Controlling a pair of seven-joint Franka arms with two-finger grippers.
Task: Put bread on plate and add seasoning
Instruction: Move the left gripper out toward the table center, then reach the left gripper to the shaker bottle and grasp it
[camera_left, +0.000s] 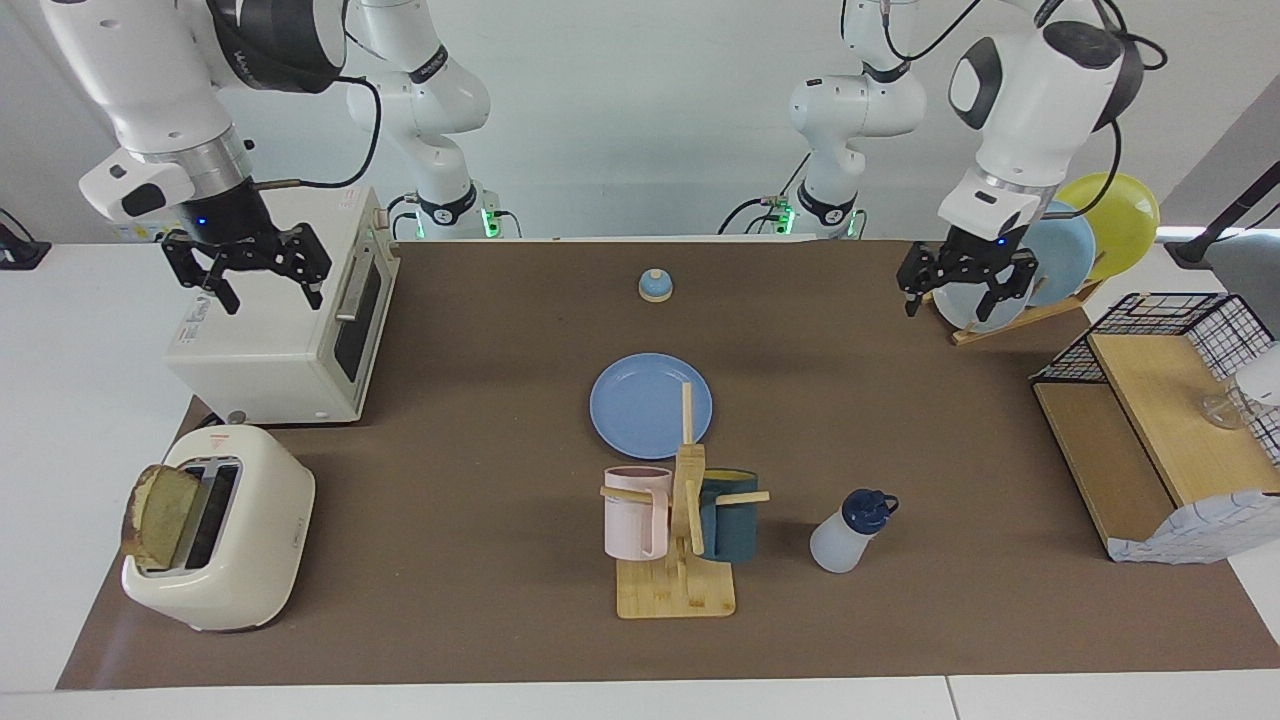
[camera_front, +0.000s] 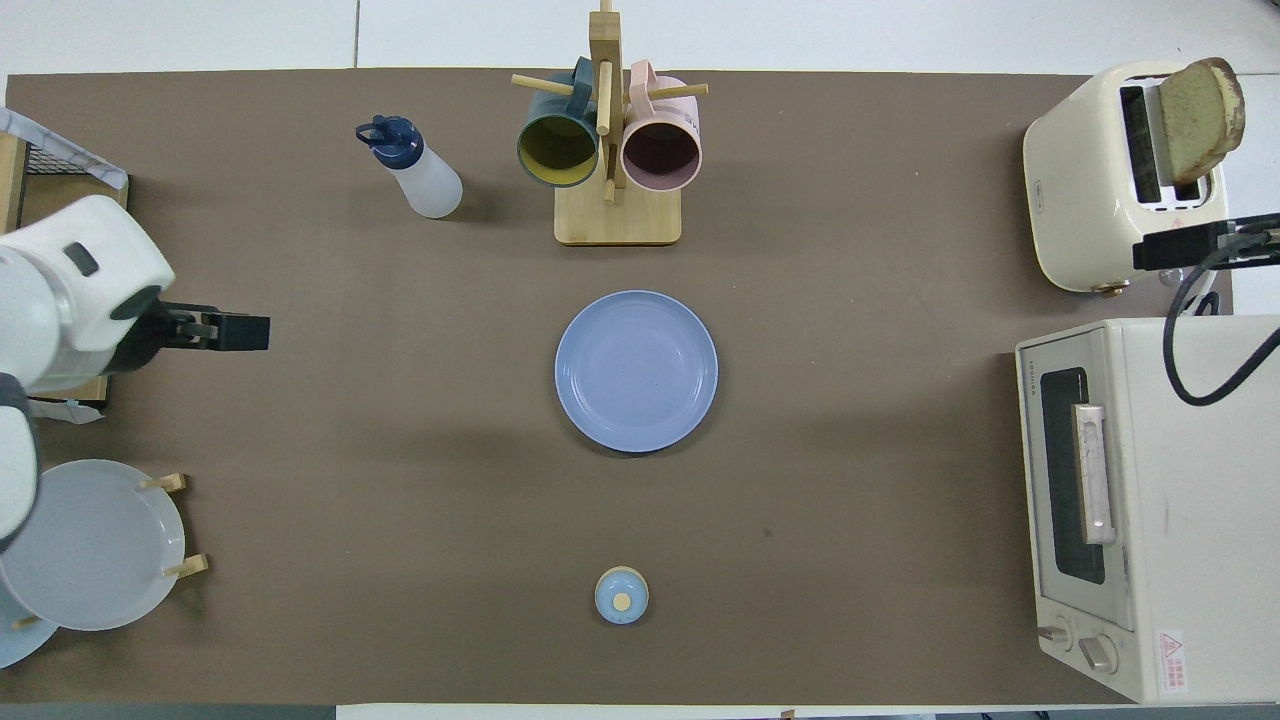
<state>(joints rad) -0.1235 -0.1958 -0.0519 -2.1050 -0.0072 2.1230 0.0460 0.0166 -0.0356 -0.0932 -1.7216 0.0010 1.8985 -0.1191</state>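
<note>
The right hand (camera_left: 247, 275) hangs spread and empty over the toaster oven (camera_left: 280, 320). The left hand (camera_left: 960, 285), also spread and empty, hangs in front of the racked plates (camera_left: 1060, 250). The bread (camera_left: 160, 515) stands in the toaster (camera_left: 225, 540), at nine o'clock from the mug rack (camera_left: 680, 520) in the facing view. The plate (camera_left: 640, 405) lies bare at mid-counter (camera_left: 480, 400), at twelve o'clock from the mug rack; the seasoning (camera_left: 850, 532) stands at the rack's three o'clock. Both views show the fingers of both hands.
</note>
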